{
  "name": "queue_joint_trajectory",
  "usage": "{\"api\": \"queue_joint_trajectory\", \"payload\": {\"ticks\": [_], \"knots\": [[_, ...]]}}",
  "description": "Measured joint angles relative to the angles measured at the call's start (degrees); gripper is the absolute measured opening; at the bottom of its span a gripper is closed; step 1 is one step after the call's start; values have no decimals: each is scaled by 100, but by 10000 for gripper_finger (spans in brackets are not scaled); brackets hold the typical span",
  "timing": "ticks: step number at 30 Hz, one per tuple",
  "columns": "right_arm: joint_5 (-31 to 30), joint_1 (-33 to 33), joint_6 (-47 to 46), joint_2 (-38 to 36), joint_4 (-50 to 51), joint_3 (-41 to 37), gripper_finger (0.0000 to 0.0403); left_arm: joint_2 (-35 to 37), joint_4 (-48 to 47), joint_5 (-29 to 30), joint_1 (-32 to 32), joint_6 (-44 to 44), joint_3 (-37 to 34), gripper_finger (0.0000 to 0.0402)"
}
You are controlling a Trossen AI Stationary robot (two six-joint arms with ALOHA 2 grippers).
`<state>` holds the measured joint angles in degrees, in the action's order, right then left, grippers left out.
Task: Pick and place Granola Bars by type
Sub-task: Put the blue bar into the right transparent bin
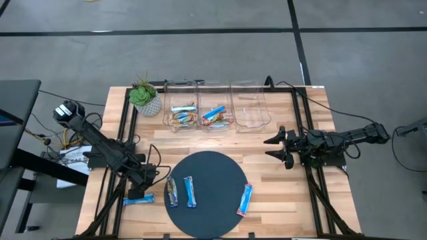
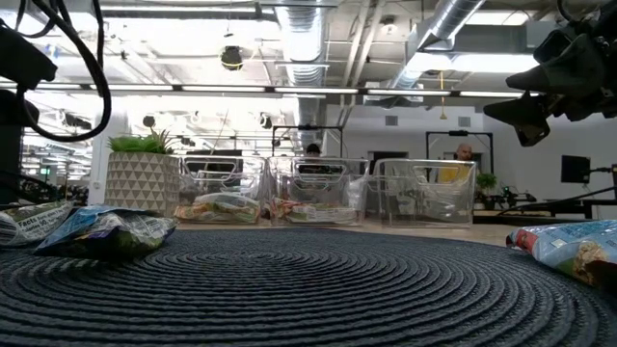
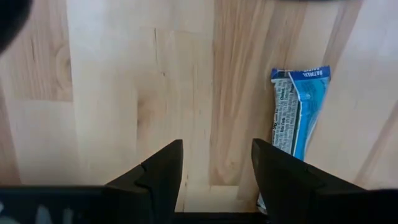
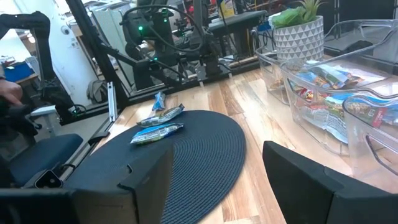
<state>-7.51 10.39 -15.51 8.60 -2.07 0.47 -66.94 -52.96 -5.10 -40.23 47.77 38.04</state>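
Hovering low over counter [image 1: 280, 193], left pincer [image 3: 214, 177] spread, empty; blue bar [image 3: 297, 118] just beside it on wood, off round mat [image 1: 217, 167]. Right pincer [image 1: 275, 148] spread, waiting near empty bin [image 1: 249, 107].

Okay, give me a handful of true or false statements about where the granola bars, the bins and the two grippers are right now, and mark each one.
1. The right-hand clear plastic bin holds no bars. True.
2. Three wrapped bars lie on the round dark woven mat. True.
3. The left gripper is clamped on a bar. False: its fingers are apart with nothing between them, and a blue-wrapped bar lies on the wood beside them.
4. The right gripper rests on the mat. False: it hangs open above bare wood to the mat's right.
5. The small potted plant stands right of the bins. False: left.
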Motion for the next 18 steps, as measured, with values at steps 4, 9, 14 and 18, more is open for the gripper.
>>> {"api": "queue_joint_trajectory", "payload": {"ticks": [4, 9, 14, 18], "knots": [[0, 1, -1, 2, 0, 0, 244, 0, -6, 43, -53, 30, 0, 185], [0, 2, 0, 2, 0, -2, 244, 0, -49, 222, -85, 85, -10, 185], [-1, 0, 0, 1, 0, -1, 244, -2, 583, -77, -101, 296, -351, 185], [0, 0, 0, 0, -2, 0, 244, -2, 1039, -400, -224, 497, -455, 185]]}}
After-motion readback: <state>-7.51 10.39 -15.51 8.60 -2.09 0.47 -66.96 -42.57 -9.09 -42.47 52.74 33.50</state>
